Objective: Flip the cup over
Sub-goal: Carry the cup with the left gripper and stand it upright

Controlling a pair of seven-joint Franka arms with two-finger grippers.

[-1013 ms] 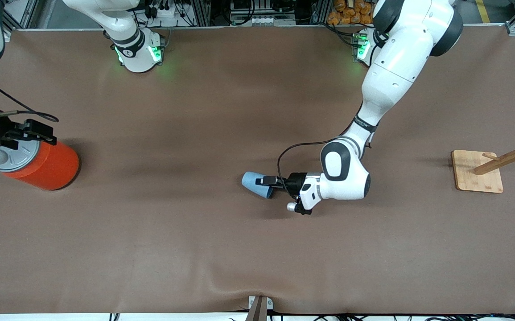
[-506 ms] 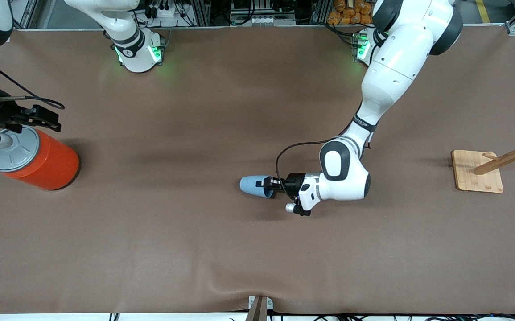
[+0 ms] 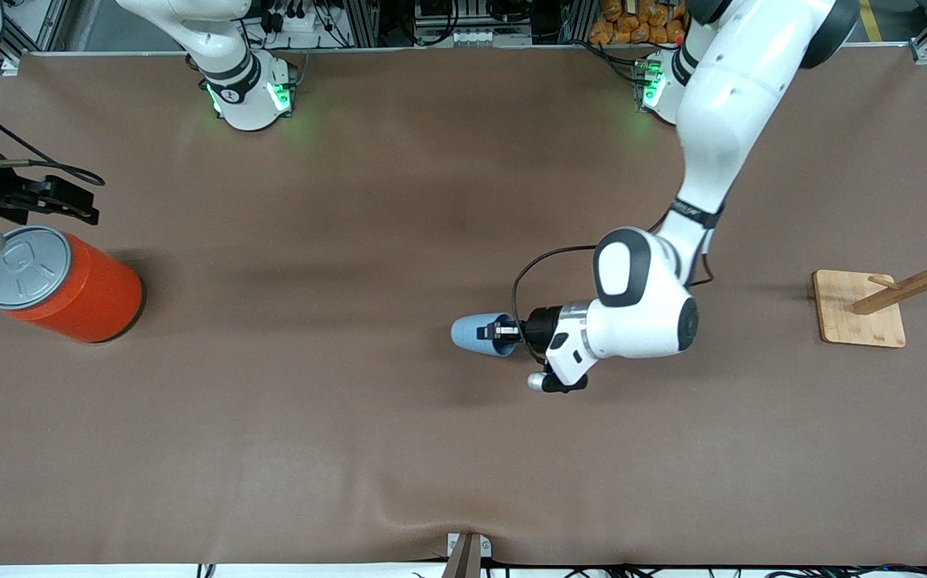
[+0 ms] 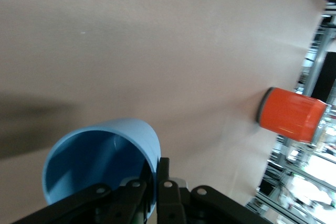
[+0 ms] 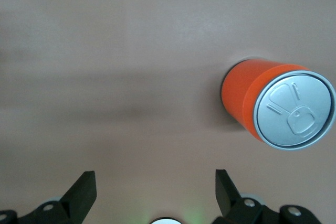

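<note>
The light-blue cup (image 3: 473, 334) is held on its side over the middle of the table, its mouth toward the left gripper. My left gripper (image 3: 505, 331) is shut on the cup's rim, one finger inside and one outside. The left wrist view shows the cup (image 4: 105, 163) with its darker blue inside and the fingers (image 4: 164, 174) pinching the wall. My right gripper (image 3: 70, 199) is open and empty above the table beside the orange can (image 3: 86, 293), clear of its lid. It also shows open in the right wrist view (image 5: 155, 187).
The orange can with a grey lid (image 5: 291, 109) stands upright at the right arm's end of the table. It also shows in the left wrist view (image 4: 289, 115). A wooden rack on a square base (image 3: 856, 309) stands at the left arm's end.
My left gripper has moved a little toward the left arm's end with the cup in it. My right gripper has moved off the can's lid, away from the front camera.
</note>
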